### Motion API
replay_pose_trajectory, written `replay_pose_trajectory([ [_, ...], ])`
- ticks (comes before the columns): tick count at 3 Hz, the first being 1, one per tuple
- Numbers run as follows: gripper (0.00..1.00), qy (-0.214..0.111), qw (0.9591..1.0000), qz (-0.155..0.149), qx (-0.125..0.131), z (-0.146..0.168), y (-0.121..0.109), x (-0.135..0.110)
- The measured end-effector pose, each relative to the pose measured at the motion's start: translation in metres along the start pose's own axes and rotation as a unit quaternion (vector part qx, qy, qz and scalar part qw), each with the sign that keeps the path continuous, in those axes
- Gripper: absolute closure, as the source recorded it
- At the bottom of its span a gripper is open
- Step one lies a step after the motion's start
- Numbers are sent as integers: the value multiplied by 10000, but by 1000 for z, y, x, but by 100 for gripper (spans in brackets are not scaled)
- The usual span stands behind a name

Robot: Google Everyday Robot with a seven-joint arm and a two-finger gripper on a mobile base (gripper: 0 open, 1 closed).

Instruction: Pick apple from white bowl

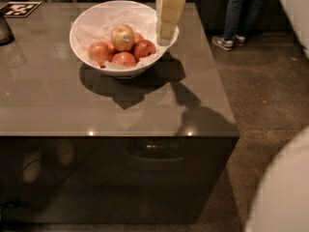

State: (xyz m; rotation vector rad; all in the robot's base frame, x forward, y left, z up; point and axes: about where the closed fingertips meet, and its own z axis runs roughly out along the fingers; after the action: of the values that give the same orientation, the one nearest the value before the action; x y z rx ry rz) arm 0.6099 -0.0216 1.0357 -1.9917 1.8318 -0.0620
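A yellow-gold apple with a small pale sticker sits on top of several redder apples in the white bowl, which is lined with crumpled white paper. The bowl stands at the back of the grey table. My gripper hangs down from the top of the view over the bowl's right rim, just right of the apples and above them. It holds nothing that I can see.
A dark object and a black-and-white marker tag sit at the table's back left. A person's legs and shoes stand beyond the table's right side. Part of my pale body fills the lower right.
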Motion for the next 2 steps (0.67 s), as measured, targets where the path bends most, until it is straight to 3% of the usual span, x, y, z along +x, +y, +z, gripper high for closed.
replay_pose_trajectory([
  [1, 0, -114, 9998, -105, 160, 10, -43, -16],
  [2, 0, -299, 9980, -63, 550, -7, -62, -22],
])
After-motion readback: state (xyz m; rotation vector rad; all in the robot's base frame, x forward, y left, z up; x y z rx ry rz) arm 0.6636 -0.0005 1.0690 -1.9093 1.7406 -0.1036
